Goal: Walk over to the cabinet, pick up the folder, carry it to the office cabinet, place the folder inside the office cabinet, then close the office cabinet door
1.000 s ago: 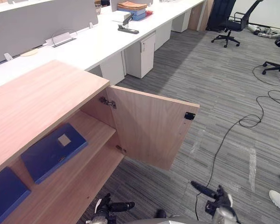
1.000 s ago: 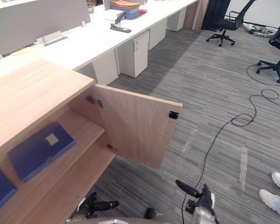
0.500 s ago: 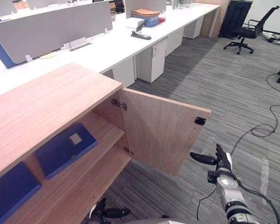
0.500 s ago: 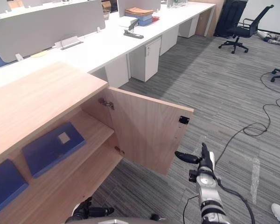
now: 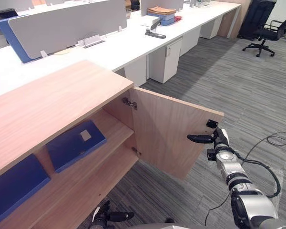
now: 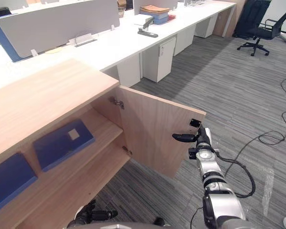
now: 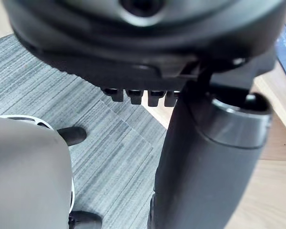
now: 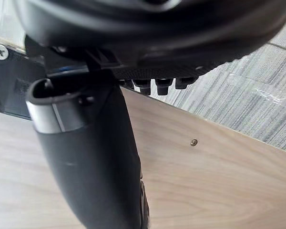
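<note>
While the office cabinet (image 5: 52,95) stands with its door (image 5: 167,138) wide open over the grey carpet (image 5: 219,81), the left eye view shows a blue folder (image 5: 76,144) lying flat on the upper shelf (image 5: 112,130), toward the shelf's hinge end. A second blue folder (image 5: 14,183) lies flat at the shelf's opposite end, apart from the first. The right hand (image 5: 218,145) hangs at the door's free edge, just below the black catch (image 5: 211,124) in the door's upper corner. Its thumb (image 5: 199,139) is stretched across the door's inner face and its fingers (image 5: 219,135) are straight, grasping nothing; whether it touches the wood cannot be told. The left hand (image 5: 105,218) sits low before the cabinet, above the carpet, relaxed and holding nothing. A long white desk (image 5: 114,45) runs behind the cabinet. The left wrist view looks past that hand's thumb and loose fingers at the carpet, with pale shelf wood (image 7: 267,157) alongside. The right wrist view has the right thumb close over the door's inner face, the catch beside the thumb's base and the extended fingers reaching past the panel's edge toward the carpet.
</note>
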